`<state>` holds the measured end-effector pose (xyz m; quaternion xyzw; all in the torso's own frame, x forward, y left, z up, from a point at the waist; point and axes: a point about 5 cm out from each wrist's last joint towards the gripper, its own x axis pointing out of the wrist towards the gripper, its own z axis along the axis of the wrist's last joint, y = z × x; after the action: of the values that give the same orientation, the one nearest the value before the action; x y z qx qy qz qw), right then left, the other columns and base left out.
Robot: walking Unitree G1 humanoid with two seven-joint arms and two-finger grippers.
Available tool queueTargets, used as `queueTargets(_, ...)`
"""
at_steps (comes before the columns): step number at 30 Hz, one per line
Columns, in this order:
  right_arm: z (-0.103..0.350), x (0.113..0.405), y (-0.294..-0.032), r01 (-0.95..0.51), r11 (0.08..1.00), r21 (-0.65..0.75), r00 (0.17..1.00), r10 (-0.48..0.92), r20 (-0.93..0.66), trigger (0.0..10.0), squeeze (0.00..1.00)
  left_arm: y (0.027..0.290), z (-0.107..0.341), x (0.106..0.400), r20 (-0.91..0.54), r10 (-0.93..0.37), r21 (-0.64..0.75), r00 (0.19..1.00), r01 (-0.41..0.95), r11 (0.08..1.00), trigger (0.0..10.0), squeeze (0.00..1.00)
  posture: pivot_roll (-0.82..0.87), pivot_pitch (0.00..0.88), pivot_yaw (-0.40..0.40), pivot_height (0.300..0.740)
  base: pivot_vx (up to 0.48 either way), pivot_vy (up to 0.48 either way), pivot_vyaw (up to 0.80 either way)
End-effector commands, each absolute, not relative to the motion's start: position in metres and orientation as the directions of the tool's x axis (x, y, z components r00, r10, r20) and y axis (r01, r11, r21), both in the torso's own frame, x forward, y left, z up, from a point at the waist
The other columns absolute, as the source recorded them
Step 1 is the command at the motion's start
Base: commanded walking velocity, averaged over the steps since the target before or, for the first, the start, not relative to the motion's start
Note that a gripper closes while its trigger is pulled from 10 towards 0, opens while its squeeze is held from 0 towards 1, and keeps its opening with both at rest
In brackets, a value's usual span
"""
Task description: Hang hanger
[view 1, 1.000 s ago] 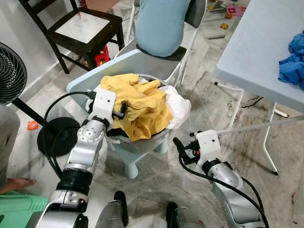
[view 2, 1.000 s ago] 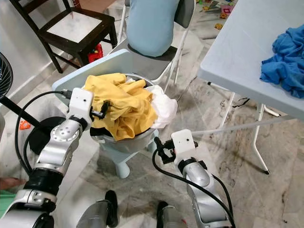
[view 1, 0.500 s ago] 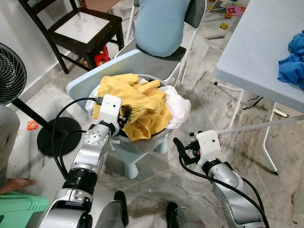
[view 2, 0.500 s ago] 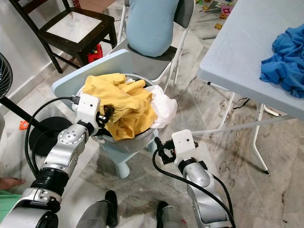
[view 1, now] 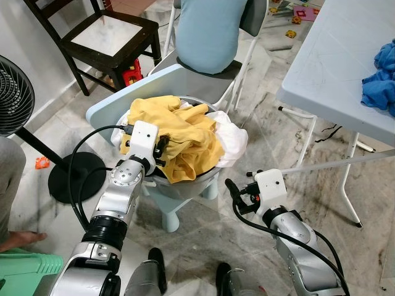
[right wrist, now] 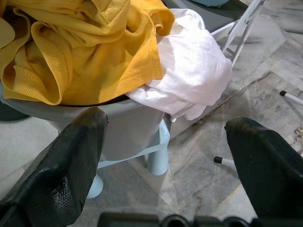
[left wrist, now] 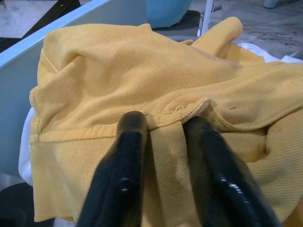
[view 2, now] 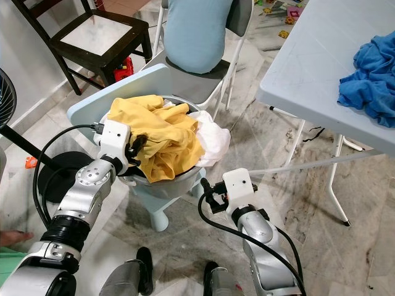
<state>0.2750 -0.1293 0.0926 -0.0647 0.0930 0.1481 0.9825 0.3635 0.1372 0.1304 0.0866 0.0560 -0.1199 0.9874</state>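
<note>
Jaws of the left gripper (view 1: 162, 148) pinch the yellow shirt (view 1: 185, 139) heaped in the basket (view 1: 185, 185), at 9 o'clock of the pile. Left wrist view: both fingers (left wrist: 125, 161) clamp a yellow fold. Right wrist view: right gripper (right wrist: 165, 156) gapes wide below the basket; no hanger is visible, so hanging seems barely begun.

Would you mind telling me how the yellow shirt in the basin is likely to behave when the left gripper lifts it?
The yellow shirt looks like soft knit, crumpled in folds, so it will probably sag and drape. The left gripper pinches only a seam ridge, so the rest may trail. It overlaps the white garment, which might drag along.
</note>
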Motion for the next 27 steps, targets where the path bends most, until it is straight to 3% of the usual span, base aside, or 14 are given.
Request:
queueTargets(1,0.090,0.271,-0.132,-0.294,0.950,-0.101,0.939,0.267,-0.218,10.0,0.00,0.135,0.129,0.364,-0.135,-0.239,0.151,0.962,0.259,0.954,0.0,0.00,-0.05,0.286,-0.028,0.740,0.000,0.000,0.00)
queueTargets(8,0.090,0.272,-0.132,-0.296,0.950,-0.101,0.938,0.270,-0.218,10.0,0.00,0.132,0.135,0.365,-0.114,-0.254,0.126,0.960,0.268,0.955,0.0,0.00,-0.05,0.284,-0.029,0.740,0.000,0.000,0.00)
queueTargets(17,0.089,0.272,-0.131,-0.298,0.949,-0.102,0.937,0.271,-0.219,10.0,0.00,0.090,0.162,0.372,-0.014,-0.389,0.042,0.921,0.389,0.920,0.0,0.00,-0.05,0.276,-0.028,0.740,0.000,0.000,0.00)
queueTargets(23,0.089,0.273,-0.130,-0.297,0.950,-0.102,0.938,0.270,-0.219,10.0,0.00,0.079,0.156,0.371,-0.064,-0.420,0.083,0.905,0.425,0.902,0.0,0.00,-0.06,0.276,-0.023,0.740,0.000,0.000,0.00)
queueTargets(24,0.089,0.273,-0.130,-0.296,0.950,-0.101,0.938,0.269,-0.219,10.0,0.00,0.080,0.153,0.370,-0.080,-0.422,0.093,0.903,0.428,0.899,2.5,0.00,-0.06,0.276,-0.023,0.740,0.000,0.000,0.00)
queueTargets(25,0.089,0.272,-0.130,-0.296,0.950,-0.100,0.938,0.269,-0.219,10.0,0.00,0.081,0.149,0.369,-0.103,-0.418,0.106,0.903,0.428,0.898,5.8,0.00,-0.06,0.276,-0.023,0.740,0.000,0.000,0.00)
queueTargets(26,0.089,0.272,-0.130,-0.295,0.950,-0.100,0.938,0.269,-0.219,10.0,0.00,0.082,0.145,0.368,-0.118,-0.414,0.108,0.903,0.426,0.898,9.8,0.00,-0.06,0.276,-0.023,0.740,0.000,0.000,0.00)
queueTargets(27,0.089,0.272,-0.130,-0.295,0.950,-0.100,0.938,0.268,-0.220,10.0,0.00,0.083,0.143,0.367,-0.128,-0.411,0.109,0.902,0.425,0.899,9.8,0.00,-0.06,0.276,-0.023,0.740,0.000,0.000,0.00)
